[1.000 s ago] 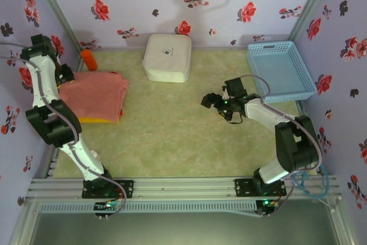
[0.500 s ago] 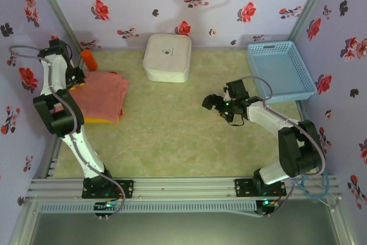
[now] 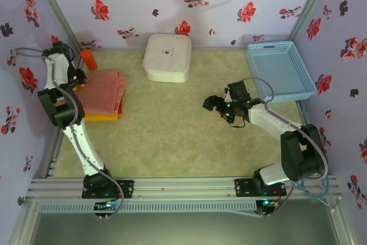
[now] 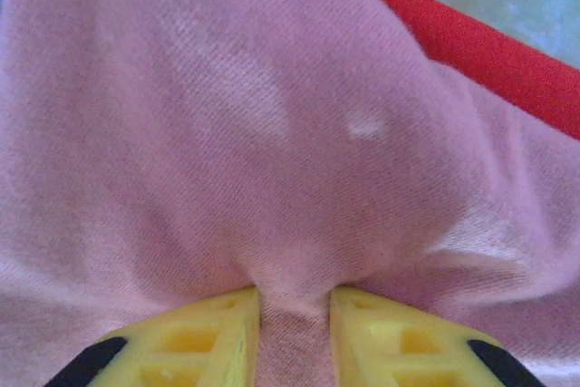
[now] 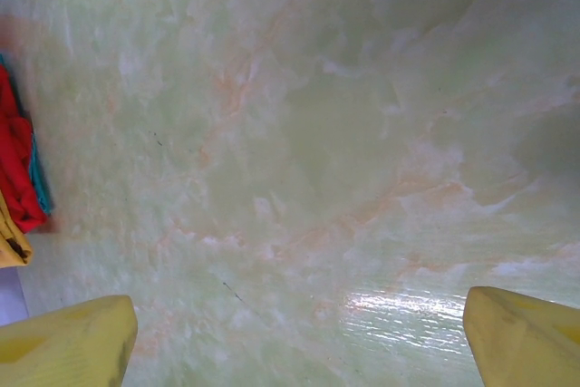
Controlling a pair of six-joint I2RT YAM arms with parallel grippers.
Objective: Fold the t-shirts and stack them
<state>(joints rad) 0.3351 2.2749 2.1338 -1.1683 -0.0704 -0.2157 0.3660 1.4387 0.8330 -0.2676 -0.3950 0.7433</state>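
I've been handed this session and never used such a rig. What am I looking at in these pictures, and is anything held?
Two white robot arms are bolted at the near edge of a green marbled table. The overhead picture looks down from behind them; the other two come from a camera on each wrist, yellow fingers at the bottom. On the table lie a dusty pink cloth t-shirt atop a yellow-orange t-shirt, a white rounded square box and a light blue plastic basket. The left hand pinches the pink t-shirt, red cloth showing beyond it. The right hand hovers open over bare table.
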